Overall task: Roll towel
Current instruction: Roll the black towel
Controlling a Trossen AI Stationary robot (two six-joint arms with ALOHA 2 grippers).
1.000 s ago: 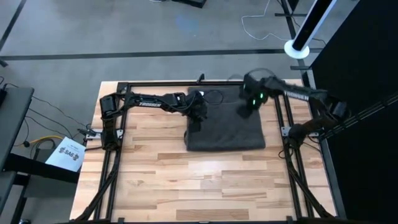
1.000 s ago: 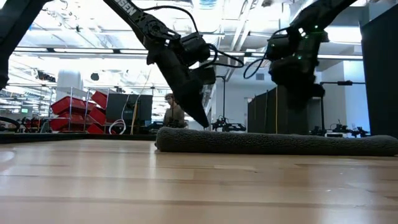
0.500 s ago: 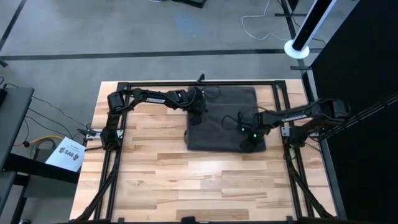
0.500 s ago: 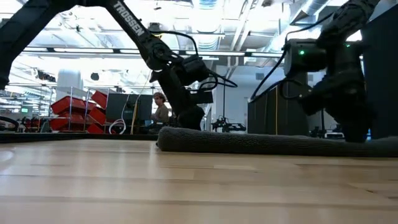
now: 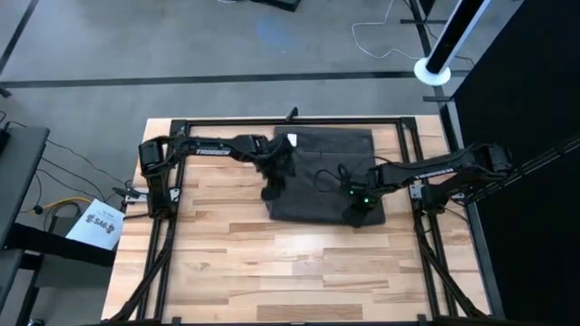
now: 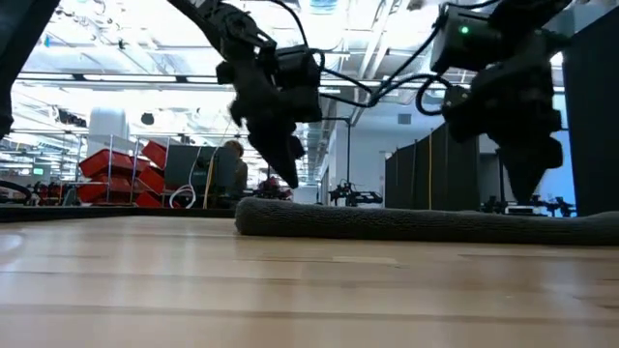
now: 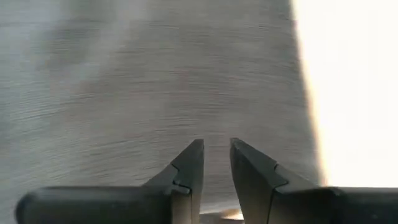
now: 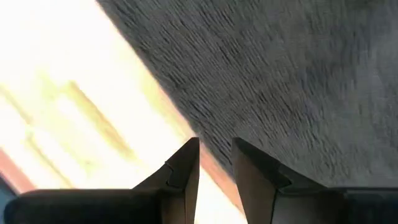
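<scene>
The dark grey towel lies spread flat on the far half of the wooden table, a small white label at its far left corner. In the low view it is a low flat band. My left gripper hangs over the towel's left edge near its near left corner, clear above the cloth, its fingers a narrow gap apart. My right gripper is over the towel's near edge toward its right corner, pointing down just above the cloth, also narrowly open.
A black metal frame runs round the table's far and side edges. Bare wood fills the near half of the table. Beyond the far edge a person shows in the room among red bins.
My left gripper has risen off the towel and gone toward the table's near and left edges, to the towel's left edge. My right gripper has swung from the towel's far right part toward the near edge and come down low over the near right corner. The towel stays flat.
</scene>
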